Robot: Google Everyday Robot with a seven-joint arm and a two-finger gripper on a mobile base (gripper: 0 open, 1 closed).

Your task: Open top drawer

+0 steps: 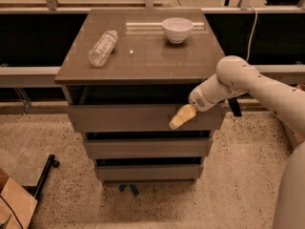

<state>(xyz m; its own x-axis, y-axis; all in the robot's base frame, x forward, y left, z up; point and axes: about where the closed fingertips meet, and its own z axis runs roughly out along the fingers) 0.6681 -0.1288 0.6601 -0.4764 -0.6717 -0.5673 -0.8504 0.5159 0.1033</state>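
Only one view is given. The cabinet (143, 66) is seen from high up in front, looking down, quite near. The gripper (181, 117) is seen against the top drawer (119, 117), right of middle.

Grey-brown flat-fronted top drawer (119, 118) at frame centre, dark gap above it, yellow-tipped gripper (180, 118) against its right front, white ceramic bowl (177, 29) and clear plastic bottle (102, 47) on brown desk (143, 66)

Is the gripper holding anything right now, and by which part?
No, it is holding nothing. The gripper sits against the front panel of the top drawer, right of centre, but no grip on it shows.
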